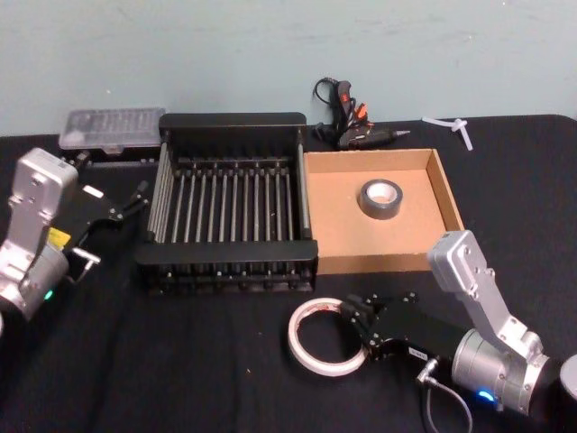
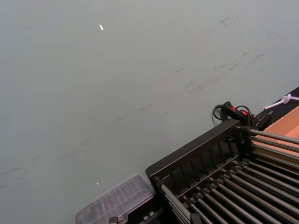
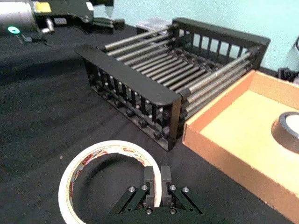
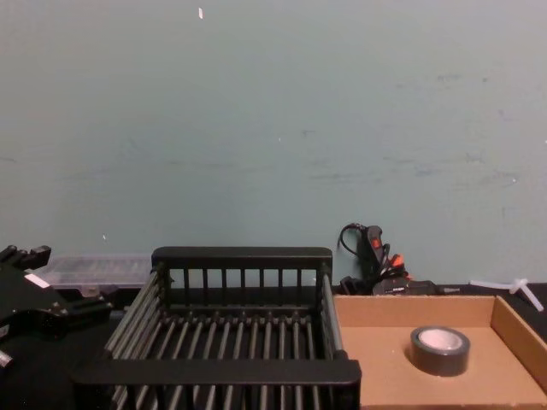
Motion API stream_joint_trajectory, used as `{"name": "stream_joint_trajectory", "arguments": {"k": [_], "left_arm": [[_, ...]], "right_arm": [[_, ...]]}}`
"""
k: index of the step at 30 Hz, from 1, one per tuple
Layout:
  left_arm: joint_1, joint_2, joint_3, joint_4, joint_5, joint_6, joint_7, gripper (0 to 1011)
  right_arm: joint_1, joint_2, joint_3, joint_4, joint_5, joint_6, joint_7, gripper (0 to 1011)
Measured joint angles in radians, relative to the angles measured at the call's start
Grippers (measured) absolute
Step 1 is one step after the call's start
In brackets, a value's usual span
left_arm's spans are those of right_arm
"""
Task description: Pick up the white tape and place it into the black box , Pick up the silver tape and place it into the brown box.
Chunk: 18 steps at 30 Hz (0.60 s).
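- The left gripper is held at the far left beside the black box; its fingers are parted.
- The white tape is held just above the table, near the black box.
- The right gripper is closed narrowly on the white tape's rim.
- The silver tape is seated in the brown box, at right.

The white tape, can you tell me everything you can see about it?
The white tape is a big, thin ring with red print around its inside. It is held just above the black tablecloth, in front of the black box and not touching it. You can see the cloth through its wide middle hole. The right pincer is shut on its near edge, one finger inside the ring and one outside. Nothing else touches it.
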Motion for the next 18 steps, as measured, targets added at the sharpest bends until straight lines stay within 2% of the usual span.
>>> {"name": "stream_joint_trajectory", "arguments": {"k": [12,18], "left_arm": [[0.000,0.000,0.000,0.000,0.000,0.000,0.000,1001],[0.000,0.000,0.000,0.000,0.000,0.000,0.000,1001]], "right_arm": [[0.008,0.039,-0.001,-0.058,0.048,-0.026,0.031,94],[0.023,0.043,-0.003,-0.068,0.063,-0.040,0.032,95]]}}
